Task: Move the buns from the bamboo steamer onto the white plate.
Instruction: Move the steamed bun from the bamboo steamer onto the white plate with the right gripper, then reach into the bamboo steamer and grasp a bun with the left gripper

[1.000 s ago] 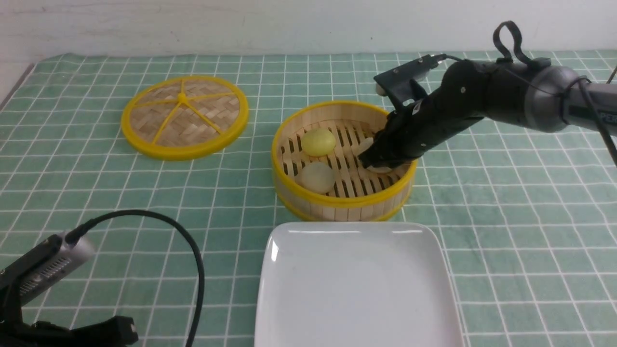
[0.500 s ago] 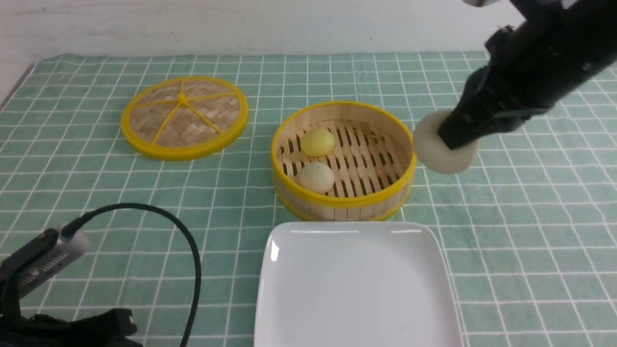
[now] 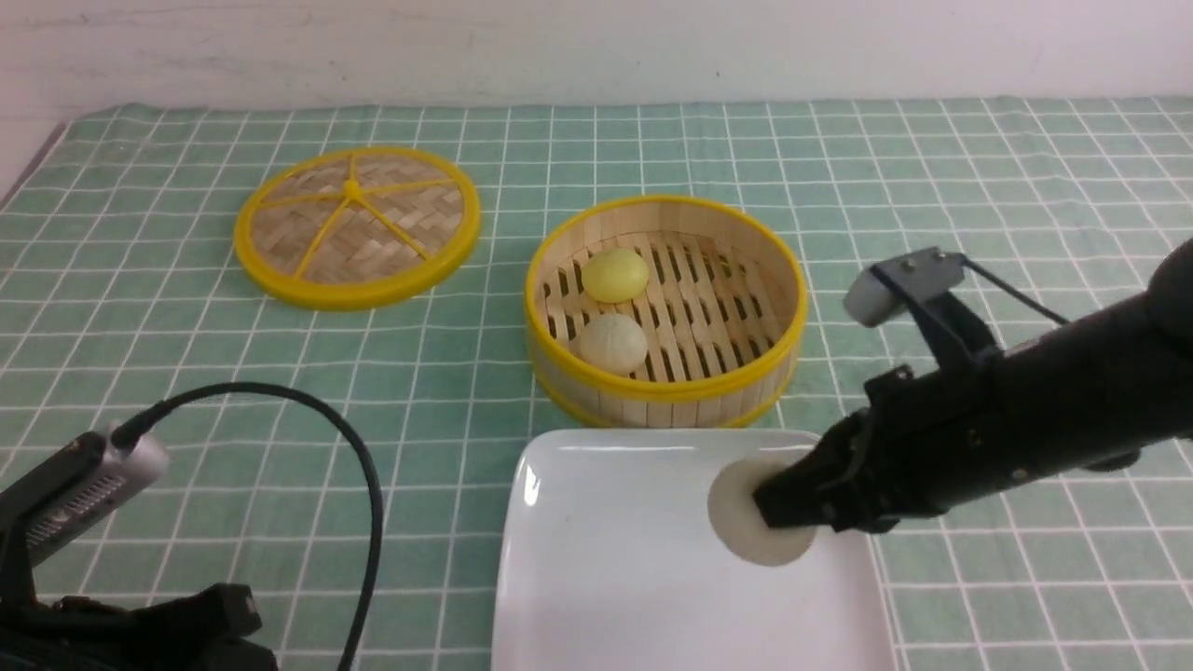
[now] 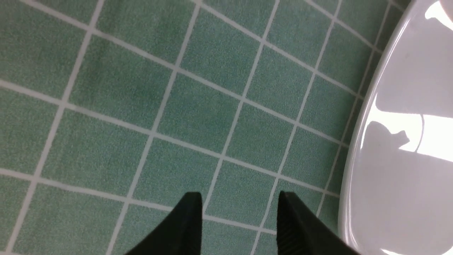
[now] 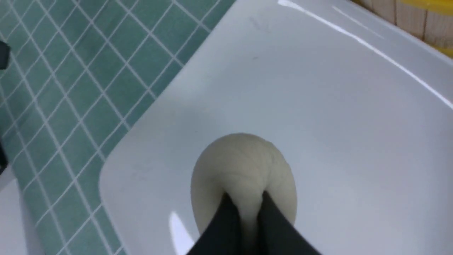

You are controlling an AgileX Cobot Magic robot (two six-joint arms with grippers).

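Observation:
My right gripper is shut on a pale cream bun, pinching its dough, over the right part of the white plate. In the right wrist view the bun bulges out past my right gripper above the plate. The bamboo steamer behind the plate holds a pale yellow bun and a cream bun. My left gripper stands open over the green cloth beside the plate's edge, nothing between its fingers.
The woven yellow-rimmed lid lies flat at the back left. A green checked cloth covers the table. My left arm's camera and black cable sit at the front left corner.
My right arm lifted the cream bun out of the steamer, swung it right past the rim, then brought it forward and down over the plate. The left arm barely moved.

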